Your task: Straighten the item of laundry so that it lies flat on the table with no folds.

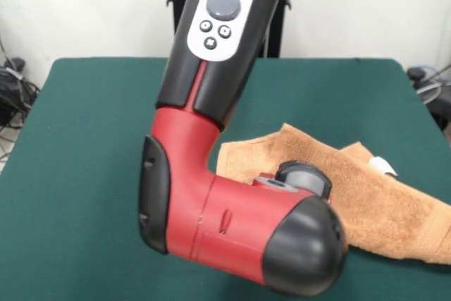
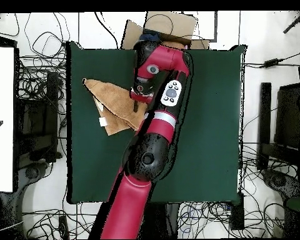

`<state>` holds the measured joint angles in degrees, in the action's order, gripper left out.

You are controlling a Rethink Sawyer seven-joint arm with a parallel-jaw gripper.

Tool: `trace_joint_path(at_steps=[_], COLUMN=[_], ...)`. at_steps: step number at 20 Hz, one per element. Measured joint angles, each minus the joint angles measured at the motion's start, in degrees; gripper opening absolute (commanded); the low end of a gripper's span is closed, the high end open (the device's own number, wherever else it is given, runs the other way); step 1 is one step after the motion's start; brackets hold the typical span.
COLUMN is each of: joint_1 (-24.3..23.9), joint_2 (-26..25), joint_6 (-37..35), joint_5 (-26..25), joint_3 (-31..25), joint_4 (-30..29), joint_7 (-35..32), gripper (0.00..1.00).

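Note:
The light orange-tan towel (image 1: 380,195) lies folded over itself on the right part of the dark green table (image 1: 84,174) in the front view. Its white tag (image 1: 382,166) shows at its far edge. In the overhead view the towel (image 2: 110,99) is a rough triangle left of centre, with the tag (image 2: 103,122) at its lower corner and the arm to its right. The red and black arm (image 1: 211,202) bends low over the towel's left part and hides it. The arm's end (image 2: 140,90) sits over the towel's left part. The gripper itself is hidden under the arm.
A cardboard piece (image 2: 170,26) lies past the table's top edge in the overhead view. Cables (image 2: 40,81) and dark equipment surround the table on the floor. A white panel (image 2: 2,119) stands at the far left.

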<state>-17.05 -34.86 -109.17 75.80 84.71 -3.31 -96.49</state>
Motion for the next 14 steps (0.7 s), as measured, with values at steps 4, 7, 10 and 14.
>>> trace_joint_path(at_steps=[4,7,10,14], joint_1=[2.5,4.3,7.1,9.6], joint_2=[0.5,1.1,2.0,3.2], joint_6=[0.0,0.0,0.0,0.0], joint_5=[-6.9,-11.3,-17.1,-22.2], joint_3=[-6.3,-10.5,-16.1,-21.6], joint_4=[-0.8,-1.9,-4.4,-7.4], joint_7=[0.3,0.9,1.6,1.9], gripper=[1.0,1.0,1.0,1.0])
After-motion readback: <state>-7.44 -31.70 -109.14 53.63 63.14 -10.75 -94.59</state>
